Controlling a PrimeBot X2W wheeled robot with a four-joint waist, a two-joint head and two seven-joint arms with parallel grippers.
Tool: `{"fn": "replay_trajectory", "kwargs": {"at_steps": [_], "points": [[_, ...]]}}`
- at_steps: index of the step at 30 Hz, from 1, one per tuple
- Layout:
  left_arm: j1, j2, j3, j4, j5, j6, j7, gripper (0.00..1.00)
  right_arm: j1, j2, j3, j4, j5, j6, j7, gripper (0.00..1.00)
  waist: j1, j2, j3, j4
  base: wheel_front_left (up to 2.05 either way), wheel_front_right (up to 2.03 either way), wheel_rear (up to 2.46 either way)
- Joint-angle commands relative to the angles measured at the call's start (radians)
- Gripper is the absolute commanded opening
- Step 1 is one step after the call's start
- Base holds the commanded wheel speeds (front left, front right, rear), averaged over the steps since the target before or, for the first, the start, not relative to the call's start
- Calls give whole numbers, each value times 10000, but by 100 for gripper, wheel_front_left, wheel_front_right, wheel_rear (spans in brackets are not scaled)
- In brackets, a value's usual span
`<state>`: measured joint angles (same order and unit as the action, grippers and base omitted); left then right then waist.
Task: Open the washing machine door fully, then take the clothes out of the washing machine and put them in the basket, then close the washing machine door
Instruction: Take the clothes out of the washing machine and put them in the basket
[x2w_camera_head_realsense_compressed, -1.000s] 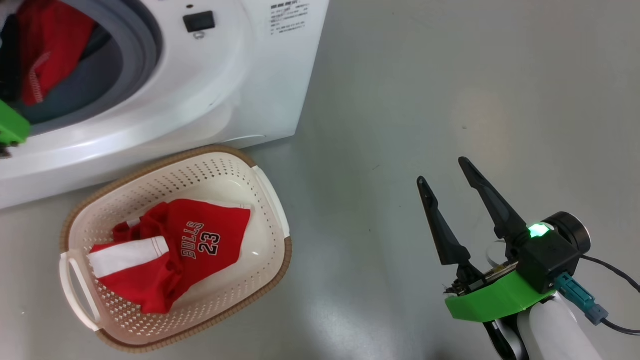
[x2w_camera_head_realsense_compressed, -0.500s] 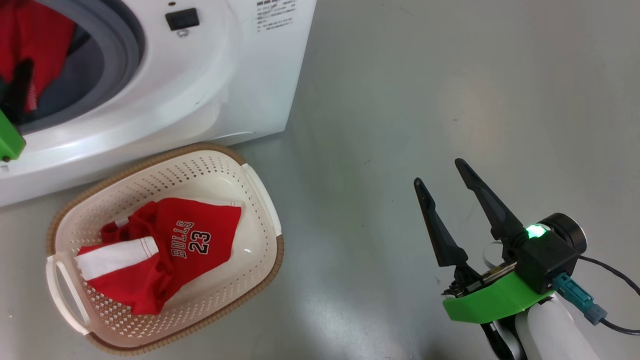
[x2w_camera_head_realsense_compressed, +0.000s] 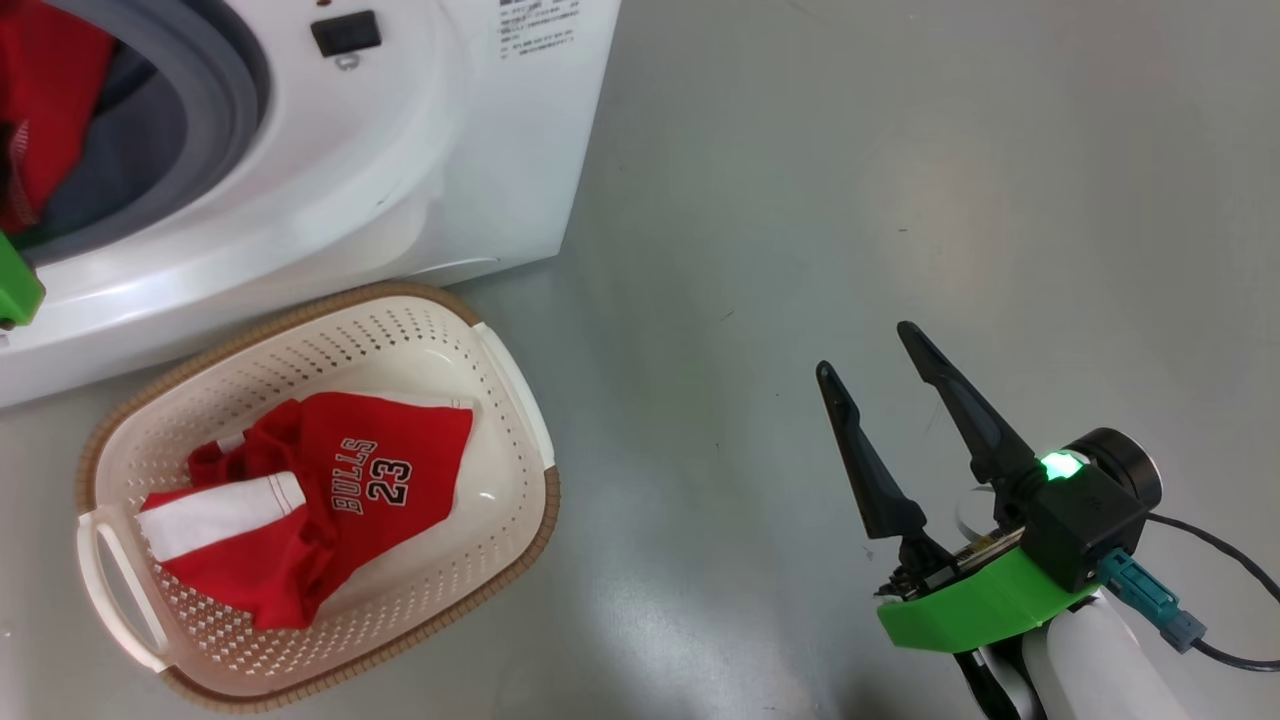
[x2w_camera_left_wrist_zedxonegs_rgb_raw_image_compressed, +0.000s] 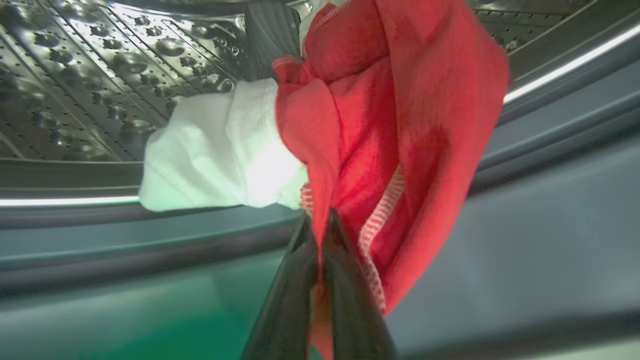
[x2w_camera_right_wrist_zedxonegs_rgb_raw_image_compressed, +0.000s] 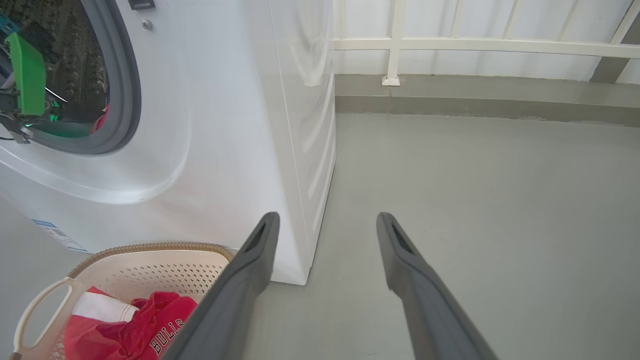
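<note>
Two red garments are in sight, one in the washing machine (x2w_camera_head_realsense_compressed: 400, 150) and one in the basket (x2w_camera_head_realsense_compressed: 380, 330). At 10 o'clock in the head view the machine's port stands open inside its grey gasket (x2w_camera_head_realsense_compressed: 225, 110), and a red garment (x2w_camera_head_realsense_compressed: 45, 100) hangs in the opening at the 9 o'clock edge. The left wrist view looks into the perforated steel drum (x2w_camera_left_wrist_zedxonegs_rgb_raw_image_compressed: 100, 65): there the left gripper (x2w_camera_left_wrist_zedxonegs_rgb_raw_image_compressed: 322, 220) has its fingers pressed together on a fold of that red garment, pinching it beside a white-stitched hem. A white panel of the cloth juts toward 9 o'clock, while the red part rises toward 12 and 1 o'clock above the gasket lip. At 8 o'clock in the head view the basket sits on the grey floor (x2w_camera_head_realsense_compressed: 900, 180) just in front of the machine; whether they touch I cannot tell. A red jersey (x2w_camera_head_realsense_compressed: 420, 440) printed BULLS 23 lies crumpled inside it, a white strip at its 9 o'clock side. At 4 o'clock the right gripper (x2w_camera_head_realsense_compressed: 863, 348) hovers above bare floor, well apart from the basket, its fingers spread apart with nothing between them, tips pointing toward 11 o'clock.
</note>
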<state>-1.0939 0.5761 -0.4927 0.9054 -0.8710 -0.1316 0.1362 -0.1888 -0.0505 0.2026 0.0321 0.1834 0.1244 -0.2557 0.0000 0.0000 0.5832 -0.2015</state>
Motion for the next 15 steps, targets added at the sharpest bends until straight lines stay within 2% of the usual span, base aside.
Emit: {"fn": "replay_trajectory", "kwargs": {"at_steps": [1, 15], "points": [[-290, 567, 210, -95, 85, 10, -199, 0, -34, 3, 175, -240, 41, 63, -61, 100, 0, 0, 6, 11, 0, 0, 0], [281, 402, 314, -549, -51, 10, -3217, 0, -125, 3, 9, -129, 48, 63, -61, 100, 0, 0, -122, 395, 0, 0, 0]]}}
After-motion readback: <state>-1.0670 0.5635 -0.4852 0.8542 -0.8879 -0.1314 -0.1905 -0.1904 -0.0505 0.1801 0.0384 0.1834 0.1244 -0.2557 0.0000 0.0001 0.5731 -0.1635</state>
